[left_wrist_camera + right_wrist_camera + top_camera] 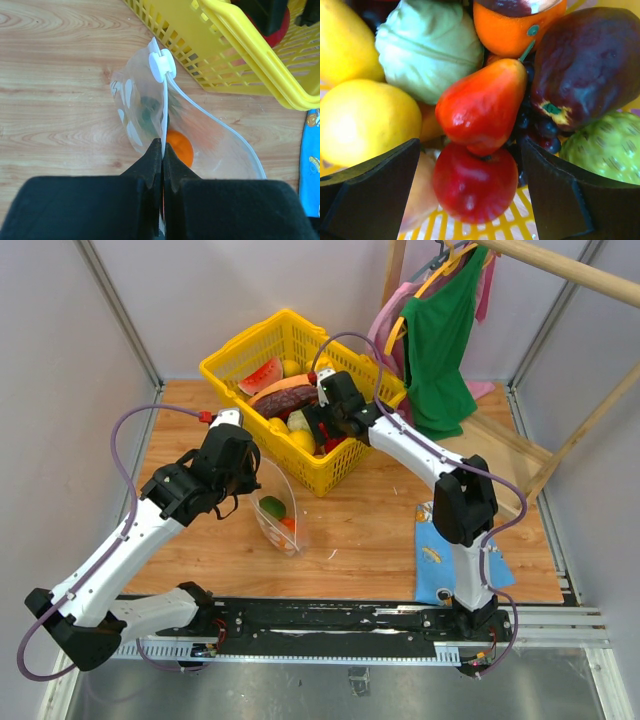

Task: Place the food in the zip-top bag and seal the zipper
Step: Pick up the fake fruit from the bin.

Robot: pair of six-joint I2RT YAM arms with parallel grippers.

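The zip-top bag [280, 512] stands open on the wooden table just in front of the yellow basket [232, 352]. My left gripper [163, 148] is shut on the bag's zipper rim [164, 107], a little below the white slider [161, 65]. An orange piece [181, 148] and a green piece [147, 113] of food lie inside the bag. My right gripper [470, 146] is down in the basket, open, with its fingers either side of a red apple [474, 186]. A red-orange pear [481, 102] rests against the apple's top.
Around the apple lie a yellow lemon [362, 122], a pale green cabbage [427, 47], a purple fruit [590, 62], dark grapes [542, 131] and a green bumpy fruit [610, 145]. A blue cloth [436, 552] lies at the right. Clothes [442, 340] hang from a wooden rail [560, 270].
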